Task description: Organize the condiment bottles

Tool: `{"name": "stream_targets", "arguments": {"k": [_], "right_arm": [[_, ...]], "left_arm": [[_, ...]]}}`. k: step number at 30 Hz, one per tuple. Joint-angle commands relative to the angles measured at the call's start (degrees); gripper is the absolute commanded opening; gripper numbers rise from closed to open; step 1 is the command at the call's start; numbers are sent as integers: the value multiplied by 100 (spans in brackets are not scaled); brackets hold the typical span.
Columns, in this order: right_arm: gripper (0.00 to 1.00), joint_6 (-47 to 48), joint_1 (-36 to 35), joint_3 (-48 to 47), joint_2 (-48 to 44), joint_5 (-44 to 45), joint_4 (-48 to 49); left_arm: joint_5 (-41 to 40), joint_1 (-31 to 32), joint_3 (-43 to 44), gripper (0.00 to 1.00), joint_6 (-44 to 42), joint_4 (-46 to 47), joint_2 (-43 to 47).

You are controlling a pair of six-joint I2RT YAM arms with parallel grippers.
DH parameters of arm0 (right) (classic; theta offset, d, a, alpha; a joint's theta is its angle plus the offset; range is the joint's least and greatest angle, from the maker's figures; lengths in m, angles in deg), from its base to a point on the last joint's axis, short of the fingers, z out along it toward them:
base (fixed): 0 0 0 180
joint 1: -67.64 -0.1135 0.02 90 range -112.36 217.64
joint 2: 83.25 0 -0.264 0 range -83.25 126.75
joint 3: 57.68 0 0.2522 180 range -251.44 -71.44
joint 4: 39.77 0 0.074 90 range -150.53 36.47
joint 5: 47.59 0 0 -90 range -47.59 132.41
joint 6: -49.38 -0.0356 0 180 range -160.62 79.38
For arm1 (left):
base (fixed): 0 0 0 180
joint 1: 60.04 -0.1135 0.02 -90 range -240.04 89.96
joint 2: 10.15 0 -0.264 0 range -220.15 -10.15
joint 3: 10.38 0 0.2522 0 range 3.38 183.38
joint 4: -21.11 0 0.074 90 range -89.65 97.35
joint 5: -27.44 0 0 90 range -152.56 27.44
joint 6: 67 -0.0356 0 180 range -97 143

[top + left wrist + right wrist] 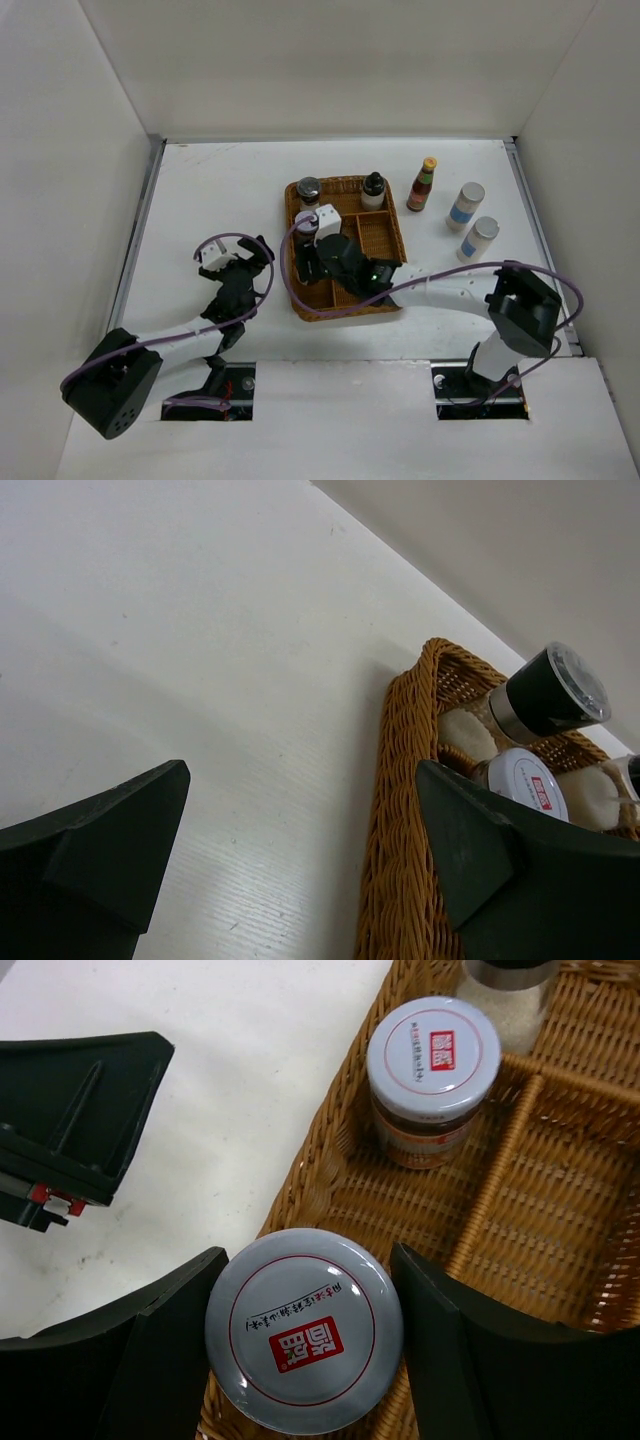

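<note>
One short jar [303,1330] is gripped by the right end effector [305,1280]; the left end effector [300,780] is held wide open and empty.

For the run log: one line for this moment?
right fingers grip jar at tray edge | left fingers open, empty | three bottles outside

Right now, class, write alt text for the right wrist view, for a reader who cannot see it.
The right gripper has its jaws close on either side of a white-lidded jar at the rim of the wicker tray. A second matching jar stands in the tray beyond it, with a shaker behind.
</note>
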Motion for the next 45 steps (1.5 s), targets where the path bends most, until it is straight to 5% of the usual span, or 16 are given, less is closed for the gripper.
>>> {"name": "stream_targets", "arguments": {"k": [1,7,12,14,22,31,43,45], "right_arm": [[53,-276,-244,79,231,290,901],[61,-268,-271,220,408,510,989],[94,-118,-262,212,-56,484,884],[100,-118,-192,194,-434,466,752],[100,48,1581,300,-1596,641,453],[100,972,3859,-780,-649,1248,225],[100,998,4607,-1792,776,589,-188],[91,1007,4599,-1827,891,563,-197]], "left_arm": [[167,-7,44,100,42,270,-92],[220,-16,53,100,42,270,-49],[220,2,44,100,42,270,-66],[220,28,53,100,42,270,-84],[343,2,0,100,15,244,284],[281,142,35,100,6,270,-22],[439,90,149,100,6,296,-303],[439,90,167,100,6,305,-391]]}}
